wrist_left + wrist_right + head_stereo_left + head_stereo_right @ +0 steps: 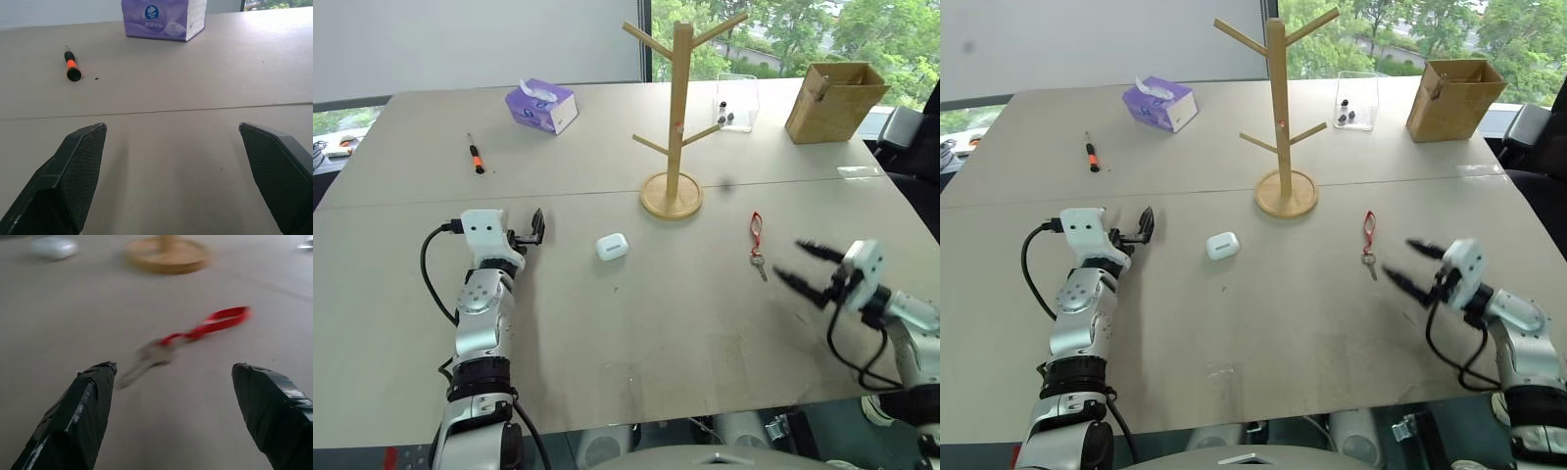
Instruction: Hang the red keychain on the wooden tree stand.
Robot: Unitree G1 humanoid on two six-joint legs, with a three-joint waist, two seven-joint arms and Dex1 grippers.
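Right hand (798,261) spread wide, empty, low over the worktop (607,333), pointing toward the red keychain (758,242) from just beside it, touching nothing. Seen along its fingers (83,411) in the right wrist view: key end nearest the hand, red strap trailing away toward the stand's disc base. Keychain flat on the worktop, strap end toward the wooden tree stand (677,117), key end toward the near edge, apart from the stand's base. Stand upright near the middle of the worktop, pegs bare.

Left hand (530,233) also spread wide and empty, above bare worktop on the left side, pointing toward the far edge. Ahead of it, well apart: black-and-orange screwdriver (72,66) and purple tissue box (164,18). Small white case (612,247) between left hand and stand base.
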